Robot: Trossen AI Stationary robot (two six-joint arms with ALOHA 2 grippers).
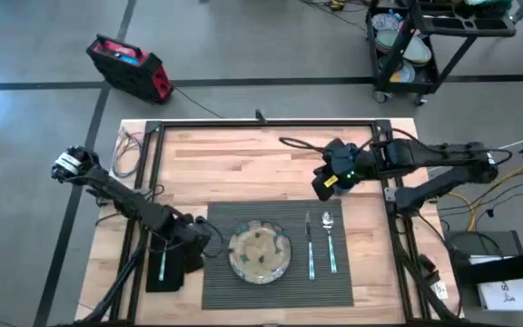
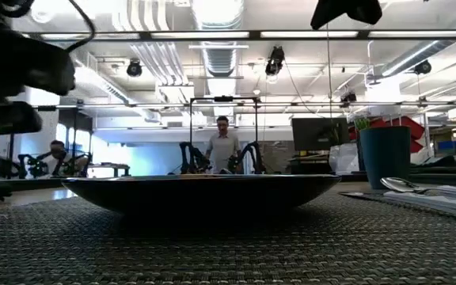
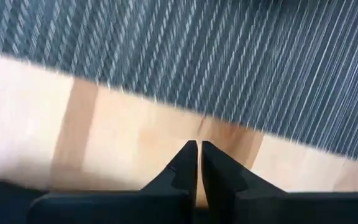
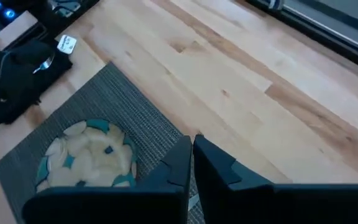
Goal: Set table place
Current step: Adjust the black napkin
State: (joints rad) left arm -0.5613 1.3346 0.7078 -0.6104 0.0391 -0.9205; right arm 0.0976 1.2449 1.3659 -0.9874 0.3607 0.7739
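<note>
The dark ribbed placemat [image 1: 280, 282] lies on the wooden table [image 1: 243, 163]. A round plate [image 1: 260, 252] sits on its middle, with a knife [image 1: 310, 245] and a spoon [image 1: 330, 241] to the right. Left of the mat lies a black napkin [image 1: 166, 272] with a fork [image 1: 162, 265] on it. The dark blue cup [image 2: 382, 158] stands upright at the mat's far right. My left gripper [image 3: 197, 155] is shut over the bare wood between napkin and mat. My right gripper [image 4: 191, 149] is shut and empty, raised near the mat's far right corner [image 1: 321, 186].
A black cable [image 1: 298, 143] loops from my right arm above the table and more cables [image 1: 130, 150] hang at its far left rail. Bare wood spans the far half. A person [image 2: 224, 146] stands in the room beyond the table.
</note>
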